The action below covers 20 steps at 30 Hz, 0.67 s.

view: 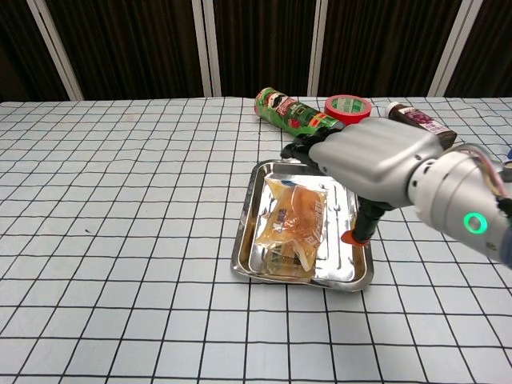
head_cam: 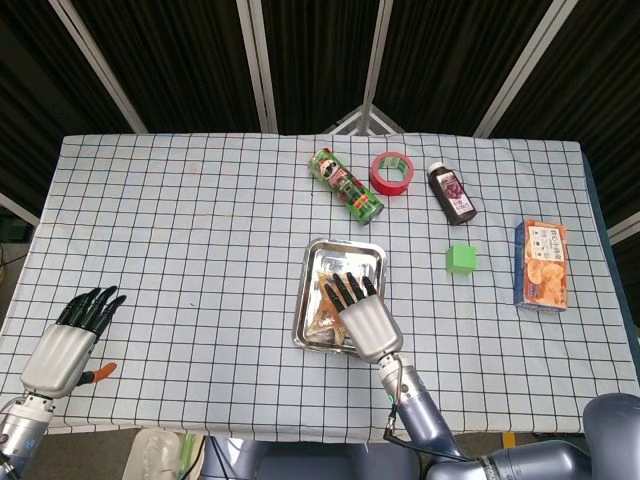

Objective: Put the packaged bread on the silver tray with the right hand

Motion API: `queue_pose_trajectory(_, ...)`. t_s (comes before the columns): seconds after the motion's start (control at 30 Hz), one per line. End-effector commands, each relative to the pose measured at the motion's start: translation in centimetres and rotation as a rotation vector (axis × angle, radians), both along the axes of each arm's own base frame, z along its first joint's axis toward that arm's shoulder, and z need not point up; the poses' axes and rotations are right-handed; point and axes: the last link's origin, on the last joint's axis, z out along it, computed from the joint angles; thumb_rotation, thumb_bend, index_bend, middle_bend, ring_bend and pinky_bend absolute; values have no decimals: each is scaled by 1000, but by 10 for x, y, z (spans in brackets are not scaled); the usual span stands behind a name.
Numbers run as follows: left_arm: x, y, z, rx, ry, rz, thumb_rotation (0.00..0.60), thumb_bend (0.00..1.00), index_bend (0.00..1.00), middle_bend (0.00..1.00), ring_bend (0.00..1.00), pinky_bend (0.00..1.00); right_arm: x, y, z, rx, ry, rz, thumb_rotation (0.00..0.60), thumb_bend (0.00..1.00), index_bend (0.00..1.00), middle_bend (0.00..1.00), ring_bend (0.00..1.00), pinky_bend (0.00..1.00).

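Observation:
The packaged bread (view: 291,226), a clear bag with a golden loaf, lies flat in the silver tray (view: 254,210). In the head view the bread (head_cam: 324,312) shows at the left half of the tray (head_cam: 349,253). My right hand (view: 374,160) hovers above the tray's right side, fingers spread, holding nothing; from the head view the right hand (head_cam: 364,317) covers the tray's lower right part. My left hand (head_cam: 70,338) stays open at the table's near left edge, far from the tray.
Behind the tray lie a green chip can (head_cam: 345,184), a red tape roll (head_cam: 392,173) and a dark bottle (head_cam: 452,193). A green cube (head_cam: 461,260) and an orange box (head_cam: 541,265) sit to the right. A checkered cloth covers the table.

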Motion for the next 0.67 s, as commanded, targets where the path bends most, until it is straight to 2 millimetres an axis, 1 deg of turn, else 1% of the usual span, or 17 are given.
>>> queue_pose_trajectory(0.03, 0, 0, 2, 7, -4, 1, 600, 81, 0, 0, 0, 92, -11, 12, 16, -35, 16, -2, 600, 259, 0, 0, 0, 138)
queue_pose_trajectory(0.1, -1, 0, 3, 9, -7, 2, 600, 81, 0, 0, 0, 92, -24, 20, 31, -76, 13, -8, 600, 258, 0, 0, 0, 112)
queue_pose_trajectory(0.17, -1, -1, 4, 11, -10, 0, 600, 81, 0, 0, 0, 92, -52, 35, 53, -148, 2, -19, 600, 258, 0, 0, 0, 70)
queue_pose_trajectory(0.2, -1, -1, 5, 12, -12, -2, 600, 81, 0, 0, 0, 92, -72, 42, 66, -191, -11, -40, 600, 258, 0, 0, 0, 41)
queue_pose_trajectory(0.23, -1, -2, 6, 13, -13, -4, 600, 81, 0, 0, 0, 92, -84, 47, 72, -213, -23, -47, 600, 258, 0, 0, 0, 18)
queue_pose_trajectory(0.33, 1, -4, 6, 17, -14, -16, 600, 81, 0, 0, 0, 92, -157, 68, 104, -344, -69, -123, 600, 259, 0, 0, 0, 0)
queue_pose_trajectory(0.43, 5, -5, 3, 13, -18, -27, 600, 81, 0, 0, 0, 92, -211, 81, 126, -491, -38, -177, 600, 258, 0, 0, 0, 0)
queue_pose_trajectory(0.47, 8, -5, 1, 10, -21, -34, 600, 81, 0, 0, 0, 92, -222, 83, 132, -501, -29, -191, 600, 258, 0, 0, 0, 0)
queue_pose_trajectory(0.5, 10, -6, -1, 7, -22, -41, 600, 81, 0, 0, 0, 92, -226, 85, 138, -513, -54, -188, 600, 258, 0, 0, 0, 0)
queue_pose_trajectory(0.67, 12, -8, -8, -11, 2, -54, 600, 81, 0, 0, 0, 92, -229, 91, 150, -510, -161, -191, 600, 259, 0, 0, 0, 0)
